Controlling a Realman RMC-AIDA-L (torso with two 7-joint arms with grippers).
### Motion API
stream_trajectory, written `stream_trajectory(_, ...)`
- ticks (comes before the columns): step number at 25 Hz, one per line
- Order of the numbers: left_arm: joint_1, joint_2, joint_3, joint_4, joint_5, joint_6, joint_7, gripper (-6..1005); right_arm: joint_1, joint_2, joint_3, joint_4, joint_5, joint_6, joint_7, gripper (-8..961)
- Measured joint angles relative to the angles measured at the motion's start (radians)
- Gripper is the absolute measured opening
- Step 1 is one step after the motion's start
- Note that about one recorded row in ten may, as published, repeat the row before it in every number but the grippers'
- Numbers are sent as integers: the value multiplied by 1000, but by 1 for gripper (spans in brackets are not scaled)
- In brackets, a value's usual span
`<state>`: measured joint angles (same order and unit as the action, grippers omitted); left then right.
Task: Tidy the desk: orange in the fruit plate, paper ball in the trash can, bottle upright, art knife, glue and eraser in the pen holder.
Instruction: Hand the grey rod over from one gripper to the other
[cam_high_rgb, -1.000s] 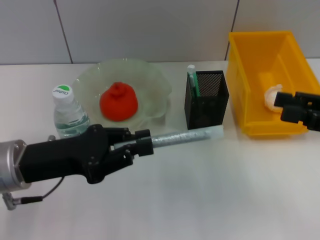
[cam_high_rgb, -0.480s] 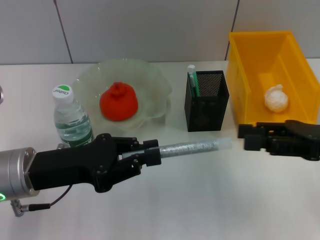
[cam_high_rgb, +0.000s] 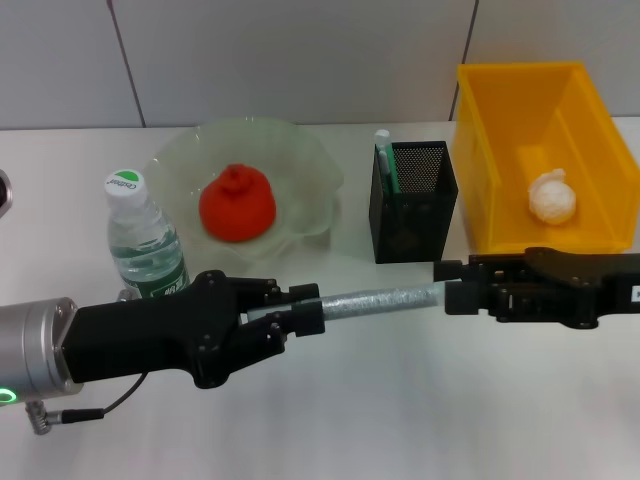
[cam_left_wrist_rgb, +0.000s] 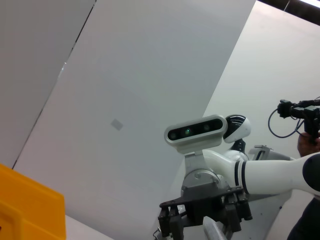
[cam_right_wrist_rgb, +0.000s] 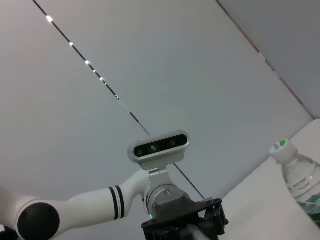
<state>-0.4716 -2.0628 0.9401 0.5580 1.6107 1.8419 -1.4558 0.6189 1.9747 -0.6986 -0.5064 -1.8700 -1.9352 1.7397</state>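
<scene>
Right gripper (cam_high_rgb: 452, 291) has come across from the yellow trash can (cam_high_rgb: 480, 120) in the last second and now meets the free end of the glue stick (cam_high_rgb: 385, 298) — looks like a handover starting, so glue goes to the right arm for the pen holder (cam_high_rgb: 412, 205), my read. Left gripper (cam_high_rgb: 300, 308) is clamped on the other end of the stick, holding it level above the desk (cam_high_rgb: 400, 400), in front of the holder. Right fingers sit at the tip of the stick; they have not closed on it yet. Glue stick is a long pale, translucent tube with a speckled grey look, roughly horizontal. Rest of the task looks largely done: orange (cam_high_rgb: 238, 203) sits in the fruit plate (cam_high_rgb: 300, 160), paper ball (cam_high_rgb: 553, 197) in the trash can, bottle (cam_high_rgb: 143, 243) upright beside the plate, 1 green-and-white item already standing in the holder — can't tell which. Wrist views show the opposite arm and wall, plus the trash can's edge in the left one and the bottle in the right.
</scene>
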Motion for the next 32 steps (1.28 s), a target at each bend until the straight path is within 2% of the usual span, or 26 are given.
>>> stream_trajectory(12, 0, -2, 10, 0, 0, -1, 2, 239, 34, 29, -53, 2, 0, 38, -5, 568)
stream_trajectory(20, -1, -2, 19, 0, 0, -2, 2, 245, 40, 35, -58, 2, 0, 35, -3, 566)
stream_trajectory(30, -1, -2, 20, 0, 0, -4, 2, 251, 46, 41, -67, 2, 0, 35, -4, 399)
stream_trajectory(32, -1, -2, 20, 0, 0, -4, 2, 252, 47, 42, -69, 2, 0, 35, -4, 393)
